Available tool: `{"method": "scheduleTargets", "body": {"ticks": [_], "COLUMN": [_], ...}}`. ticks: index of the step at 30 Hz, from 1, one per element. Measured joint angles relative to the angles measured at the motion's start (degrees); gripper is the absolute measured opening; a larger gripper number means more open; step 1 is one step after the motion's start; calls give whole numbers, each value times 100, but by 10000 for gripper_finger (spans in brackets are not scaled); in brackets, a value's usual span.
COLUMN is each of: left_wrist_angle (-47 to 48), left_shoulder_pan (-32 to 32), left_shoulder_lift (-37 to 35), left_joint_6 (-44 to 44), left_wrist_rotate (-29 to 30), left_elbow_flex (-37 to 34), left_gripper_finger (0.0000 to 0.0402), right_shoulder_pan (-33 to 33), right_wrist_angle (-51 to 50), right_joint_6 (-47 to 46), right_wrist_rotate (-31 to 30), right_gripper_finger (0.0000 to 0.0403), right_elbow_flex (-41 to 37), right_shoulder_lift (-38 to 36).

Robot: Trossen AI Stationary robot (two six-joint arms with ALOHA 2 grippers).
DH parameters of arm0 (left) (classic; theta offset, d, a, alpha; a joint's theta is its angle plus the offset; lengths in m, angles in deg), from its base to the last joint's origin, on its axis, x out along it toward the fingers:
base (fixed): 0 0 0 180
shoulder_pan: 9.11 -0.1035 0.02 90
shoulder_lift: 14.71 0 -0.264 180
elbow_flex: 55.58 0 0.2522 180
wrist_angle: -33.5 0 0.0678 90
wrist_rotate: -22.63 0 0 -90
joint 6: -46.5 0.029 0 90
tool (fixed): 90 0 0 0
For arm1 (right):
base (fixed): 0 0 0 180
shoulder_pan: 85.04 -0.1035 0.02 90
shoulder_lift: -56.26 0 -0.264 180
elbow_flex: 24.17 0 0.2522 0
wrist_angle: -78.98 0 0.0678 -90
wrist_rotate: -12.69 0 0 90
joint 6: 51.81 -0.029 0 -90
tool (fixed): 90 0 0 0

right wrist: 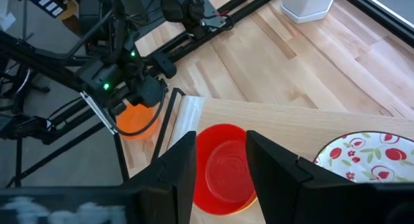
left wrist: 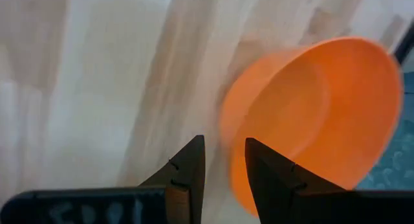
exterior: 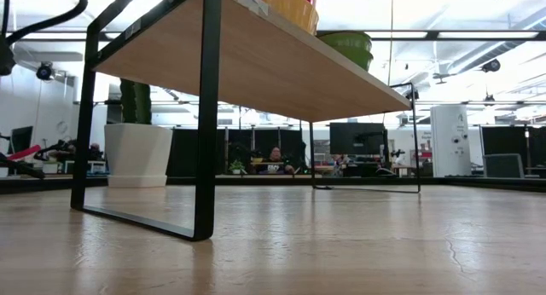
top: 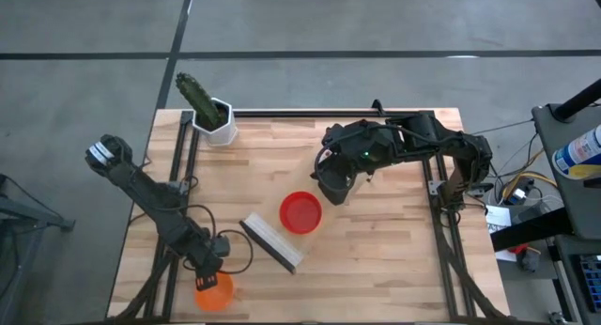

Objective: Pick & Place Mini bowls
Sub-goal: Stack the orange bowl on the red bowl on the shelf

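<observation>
The left gripper [top: 212, 266] is sitting at the table's near left corner, its jaws closing on the rim of the orange mini bowl [top: 215, 292], which is upright near the table edge. The right gripper [top: 331, 189] is hovering with jaws apart just beside the red mini bowl [top: 300, 212] on the small wooden shelf [top: 272, 242], next to a white bowl with a red pattern [right wrist: 375, 156].

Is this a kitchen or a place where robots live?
Probably a robot lab or workshop, not a kitchen: dark robot arms work at a wooden table, cables and gear sit beside it, and monitors stand in the big room behind.
</observation>
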State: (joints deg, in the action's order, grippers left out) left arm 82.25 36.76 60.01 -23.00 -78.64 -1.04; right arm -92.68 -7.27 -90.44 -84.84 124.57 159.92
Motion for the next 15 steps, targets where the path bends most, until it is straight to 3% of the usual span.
{"method": "scheduleTargets", "body": {"ticks": [8,15], "left_wrist_angle": [-125,-221], "left_shoulder_pan": [0,0], "left_shoulder_lift": [2,2], "left_joint_6": [70,222], "left_wrist_rotate": [87,87], "left_elbow_flex": [-36,-305], "left_gripper_finger": [98,59], "right_shoulder_pan": [0,0], "right_wrist_angle": [122,149], "right_joint_6": [2,2], "right_wrist_rotate": [-2,-4], "right_gripper_finger": [130,123], "right_elbow_flex": [0,0], "right_shoulder_lift": [0,2]}}
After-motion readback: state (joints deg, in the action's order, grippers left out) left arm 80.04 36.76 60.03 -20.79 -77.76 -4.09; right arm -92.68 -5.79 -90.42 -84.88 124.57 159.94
